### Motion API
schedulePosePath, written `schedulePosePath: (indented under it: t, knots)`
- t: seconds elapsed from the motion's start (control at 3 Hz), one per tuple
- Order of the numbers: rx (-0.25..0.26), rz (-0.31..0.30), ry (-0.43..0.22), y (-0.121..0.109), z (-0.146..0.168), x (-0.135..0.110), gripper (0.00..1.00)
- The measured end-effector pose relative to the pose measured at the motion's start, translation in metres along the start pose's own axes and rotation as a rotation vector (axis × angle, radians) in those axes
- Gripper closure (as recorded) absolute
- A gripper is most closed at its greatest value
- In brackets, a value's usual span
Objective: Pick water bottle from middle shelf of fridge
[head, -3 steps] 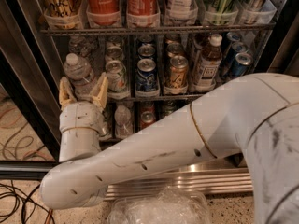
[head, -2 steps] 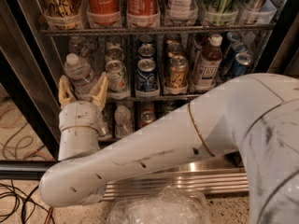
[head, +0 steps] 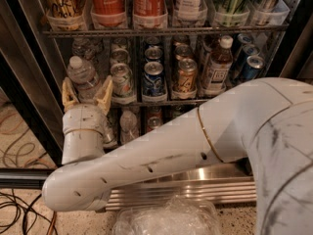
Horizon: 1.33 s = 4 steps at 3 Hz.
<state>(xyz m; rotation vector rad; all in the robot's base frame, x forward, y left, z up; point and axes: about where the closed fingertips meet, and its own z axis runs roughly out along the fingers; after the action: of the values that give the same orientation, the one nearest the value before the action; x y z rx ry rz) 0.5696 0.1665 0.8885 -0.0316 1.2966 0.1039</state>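
The water bottle (head: pixel 83 76) is clear and ribbed with a white cap, at the left end of the middle shelf (head: pixel 156 102) of the fridge (head: pixel 29 77). My gripper (head: pixel 86 94) reaches into the fridge from below. Its two tan fingers (head: pixel 104 94) stand on either side of the bottle's lower body. The bottle leans a little to the left. My white arm (head: pixel 195 141) crosses the lower half of the view and hides the lower right of the fridge.
Cans (head: pixel 153 77) line the middle shelf, with an amber-drink bottle (head: pixel 216 67) at the right. Red Coca-Cola cans (head: pixel 108 1) stand on the rack above. A smaller clear bottle (head: pixel 129 125) sits on the lowest rack. Steel base (head: pixel 195 190), cables (head: pixel 14 209) on the floor at left.
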Motion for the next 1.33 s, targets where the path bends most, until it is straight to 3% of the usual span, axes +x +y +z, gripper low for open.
schedulePosePath:
  t: [1.33]
  knots:
    - [-0.008,0.052,0.045,0.005,0.03,0.027,0.33]
